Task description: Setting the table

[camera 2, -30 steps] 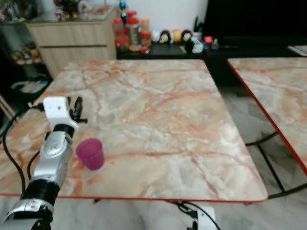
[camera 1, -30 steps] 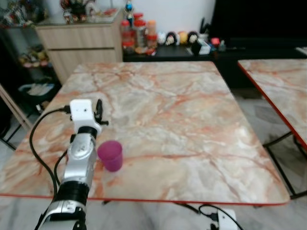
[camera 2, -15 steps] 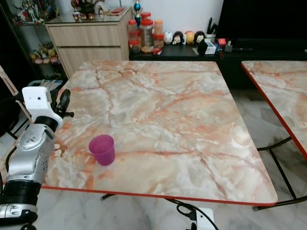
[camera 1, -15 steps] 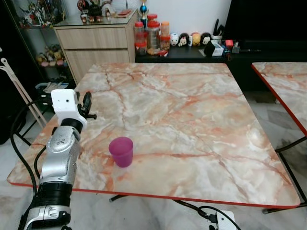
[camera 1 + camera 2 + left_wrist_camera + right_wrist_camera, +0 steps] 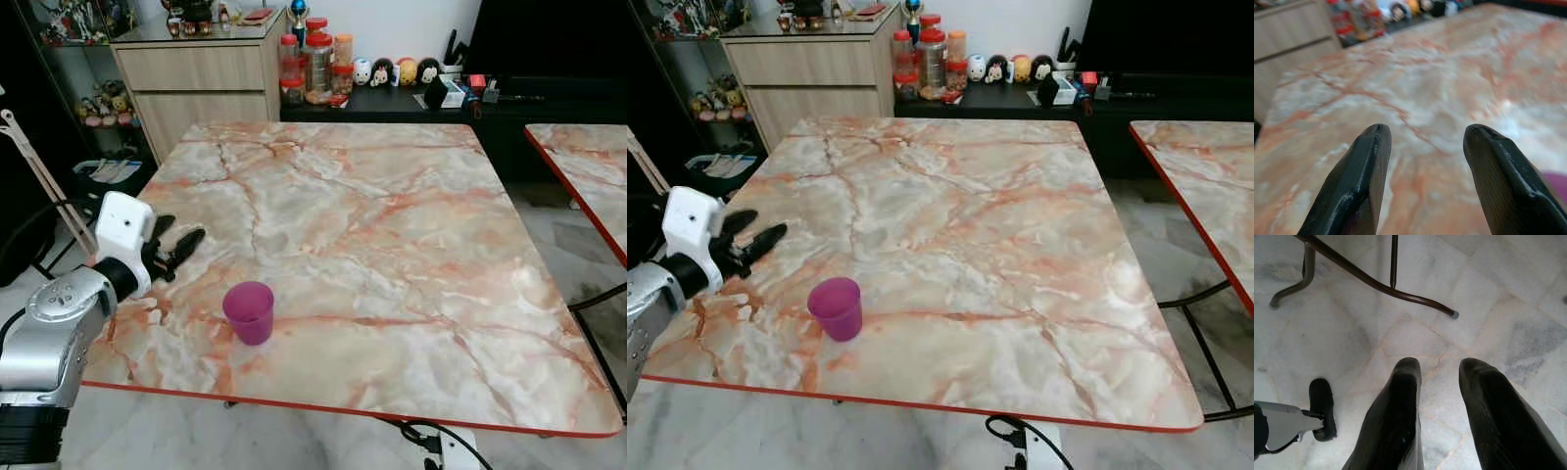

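A purple cup (image 5: 249,311) stands upright near the front left of the marble table (image 5: 392,225). My left gripper (image 5: 176,240) hovers over the table's left edge, a hand's width to the left of the cup, open with nothing between its fingers. In the left wrist view its two black fingers (image 5: 1359,181) are spread over the marble, and a sliver of the purple cup (image 5: 1557,183) shows beside one of them. My right gripper (image 5: 1437,377) hangs open over the tiled floor, holding nothing.
A wooden cabinet (image 5: 201,78) and a low dark shelf with jars and figurines (image 5: 382,73) stand behind the table. A second marble table (image 5: 588,166) is at the right. Black table legs (image 5: 1376,281) cross the floor under the right gripper.
The camera has shifted slightly. My left arm has swung leftward, so its gripper now points across the table's left edge toward the cup. The cup has stayed put.
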You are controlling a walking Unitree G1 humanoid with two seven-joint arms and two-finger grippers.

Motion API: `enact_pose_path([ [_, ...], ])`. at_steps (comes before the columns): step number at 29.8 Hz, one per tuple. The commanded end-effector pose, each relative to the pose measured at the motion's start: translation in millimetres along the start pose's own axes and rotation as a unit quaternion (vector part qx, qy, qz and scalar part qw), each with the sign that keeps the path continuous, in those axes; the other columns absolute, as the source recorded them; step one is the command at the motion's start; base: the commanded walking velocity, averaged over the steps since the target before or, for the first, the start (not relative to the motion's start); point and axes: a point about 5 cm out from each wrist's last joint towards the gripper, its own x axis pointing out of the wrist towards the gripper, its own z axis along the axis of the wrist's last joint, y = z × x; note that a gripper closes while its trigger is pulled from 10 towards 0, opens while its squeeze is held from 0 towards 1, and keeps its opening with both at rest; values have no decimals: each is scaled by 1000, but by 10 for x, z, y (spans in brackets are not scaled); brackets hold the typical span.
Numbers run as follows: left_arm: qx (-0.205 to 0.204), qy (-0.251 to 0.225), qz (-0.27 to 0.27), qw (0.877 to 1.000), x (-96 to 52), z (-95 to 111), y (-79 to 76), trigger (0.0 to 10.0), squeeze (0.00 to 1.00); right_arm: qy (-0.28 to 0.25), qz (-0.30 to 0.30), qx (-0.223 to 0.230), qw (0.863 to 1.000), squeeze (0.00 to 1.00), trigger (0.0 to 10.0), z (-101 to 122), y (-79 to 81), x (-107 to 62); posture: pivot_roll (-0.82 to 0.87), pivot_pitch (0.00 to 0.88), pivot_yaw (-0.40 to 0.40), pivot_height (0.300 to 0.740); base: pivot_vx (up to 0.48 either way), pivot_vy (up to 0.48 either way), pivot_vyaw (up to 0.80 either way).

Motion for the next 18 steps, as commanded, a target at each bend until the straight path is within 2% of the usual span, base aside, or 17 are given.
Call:
enact_pose_path([
  [1, 18, 11, -39, 999, 54, -16, -94, 10000, 0, -2, 5, -3, 1000, 0, 10000, 27, 31, 9, 81, 0, 12, 740, 0, 0, 0],
  [3, 23, 21, -71, 997, 81, -16, -176, 10000, 0, -1, 5, -3, 1000, 0, 10000, 27, 34, 9, 78, 0, 12, 740, 0, 0, 0],
  [4, 35, 27, -104, 994, 130, -21, -279, 10000, 0, -1, 5, -2, 1000, 0, 10000, 32, 36, 10, 73, 0, 15, 740, 0, 0, 0],
  [6, 42, 28, -125, 991, 161, -24, -341, 10000, 0, -2, 5, -1, 1000, 0, 10000, 36, 36, 11, 68, 0, 17, 740, 0, 0, 0],
  [15, 92, 26, -173, 980, 363, 46, -456, 10000, 0, -4, 3, 3, 1000, 0, 10000, 57, 39, 17, 60, 0, 19, 740, 0, 0, 0],
  [18, 106, 33, -188, 976, 388, 43, -468, 10000, 0, -5, 3, 4, 1000, 0, 10000, 61, 40, 18, 59, 0, 19, 740, 0, 0, 0],
])
